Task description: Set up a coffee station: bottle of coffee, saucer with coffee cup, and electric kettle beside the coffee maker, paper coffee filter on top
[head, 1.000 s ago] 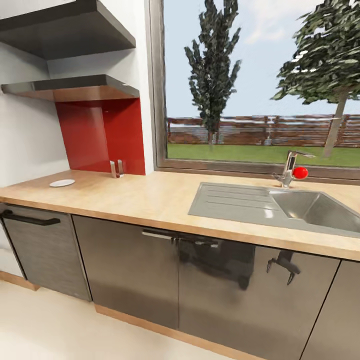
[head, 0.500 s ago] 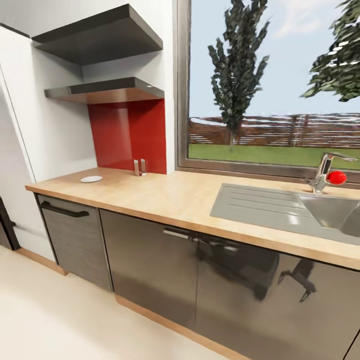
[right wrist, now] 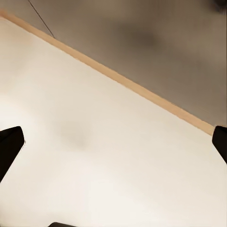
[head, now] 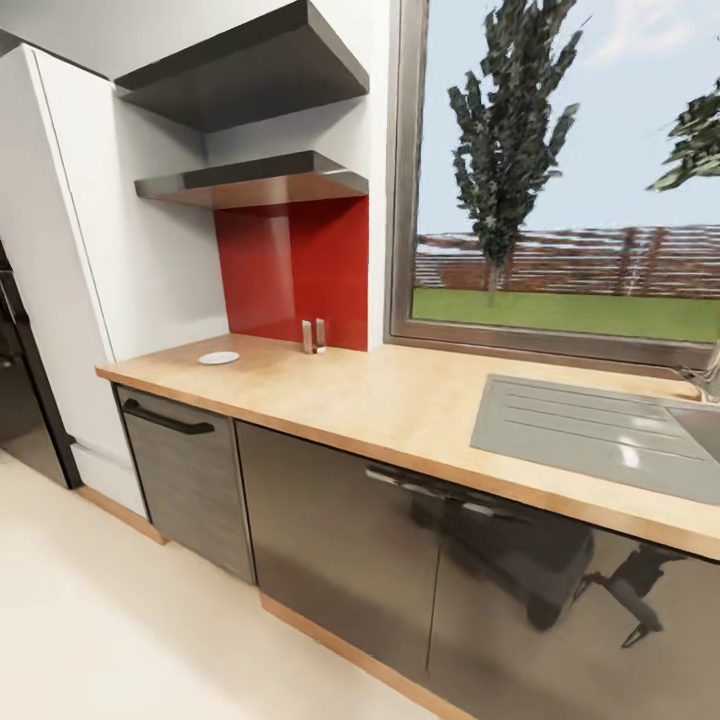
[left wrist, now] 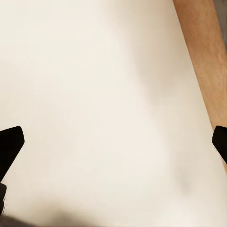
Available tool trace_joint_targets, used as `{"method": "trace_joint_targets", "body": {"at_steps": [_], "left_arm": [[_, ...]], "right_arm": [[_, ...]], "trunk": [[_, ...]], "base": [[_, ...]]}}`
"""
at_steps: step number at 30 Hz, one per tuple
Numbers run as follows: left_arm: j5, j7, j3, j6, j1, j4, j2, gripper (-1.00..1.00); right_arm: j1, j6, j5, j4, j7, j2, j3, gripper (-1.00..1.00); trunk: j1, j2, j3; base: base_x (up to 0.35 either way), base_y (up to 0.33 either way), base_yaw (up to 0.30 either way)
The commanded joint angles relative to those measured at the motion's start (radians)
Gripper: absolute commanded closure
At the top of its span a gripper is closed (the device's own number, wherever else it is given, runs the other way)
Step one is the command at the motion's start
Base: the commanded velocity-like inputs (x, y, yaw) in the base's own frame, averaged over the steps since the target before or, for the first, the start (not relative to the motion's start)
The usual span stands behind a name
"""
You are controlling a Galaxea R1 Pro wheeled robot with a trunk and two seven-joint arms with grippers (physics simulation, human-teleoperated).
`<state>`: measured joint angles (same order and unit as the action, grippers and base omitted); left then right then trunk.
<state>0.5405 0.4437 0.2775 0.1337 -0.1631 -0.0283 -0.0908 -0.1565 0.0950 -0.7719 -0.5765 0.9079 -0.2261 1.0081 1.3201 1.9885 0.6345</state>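
A small white saucer (head: pixel 218 357) lies on the wooden countertop (head: pixel 400 400) near its left end, in front of the red backsplash (head: pixel 295 270). Two dark shelves (head: pixel 255 180) hang on the wall above it, and I see nothing on them from below. In the left wrist view my left gripper (left wrist: pixel 115 144) is open, its dark fingertips (left wrist: pixel 10 146) wide apart over pale floor. In the right wrist view my right gripper (right wrist: pixel 115 142) is also open over the floor, near the cabinet's wooden plinth (right wrist: pixel 118 75).
Two small metal pieces (head: pixel 314 336) stand at the backsplash. A grey sink drainboard (head: pixel 590 430) is set into the counter at the right, below a large window. A tall white cabinet (head: pixel 70 270) and a dark appliance (head: pixel 15 380) stand at the left. Glossy cabinet doors (head: pixel 340 540) face pale floor (head: pixel 120 630).
The camera has swung left: counter, shelves and saucer have shifted right in the picture, the tap's red knob has left the frame, and the white cabinet and dark appliance have appeared.
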Motion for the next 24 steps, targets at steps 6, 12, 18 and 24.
{"method": "trace_joint_targets", "body": {"at_steps": [6, 12, 18, 24], "left_arm": [[-0.005, 0.004, 0.008, 0.003, -0.001, 0.002, 0.000, -1.00], [-0.005, 0.004, 0.008, 0.003, -0.001, 0.002, -0.001, -1.00], [-0.005, 0.004, 0.009, 0.003, -0.001, 0.002, -0.001, -1.00], [-0.005, 0.004, 0.009, 0.003, -0.001, 0.002, -0.002, -1.00]], "right_arm": [[-0.001, 0.010, -0.010, 0.000, 0.005, 0.001, 0.007, -1.00], [-0.001, 0.011, -0.010, 0.000, 0.005, 0.001, 0.007, -1.00], [-0.001, 0.011, -0.021, 0.002, 0.004, 0.004, 0.007, -1.00], [-0.001, 0.055, -0.210, 0.067, -0.007, 0.029, 0.006, -1.00]], "trunk": [[0.000, 0.001, 0.001], [0.000, 0.001, 0.001], [0.000, 0.001, 0.001], [0.000, 0.001, 0.001]], "base": [[0.031, 0.027, 0.248], [0.004, 0.003, 0.270], [0.000, 0.033, 0.269], [0.085, 0.213, 0.101]]}}
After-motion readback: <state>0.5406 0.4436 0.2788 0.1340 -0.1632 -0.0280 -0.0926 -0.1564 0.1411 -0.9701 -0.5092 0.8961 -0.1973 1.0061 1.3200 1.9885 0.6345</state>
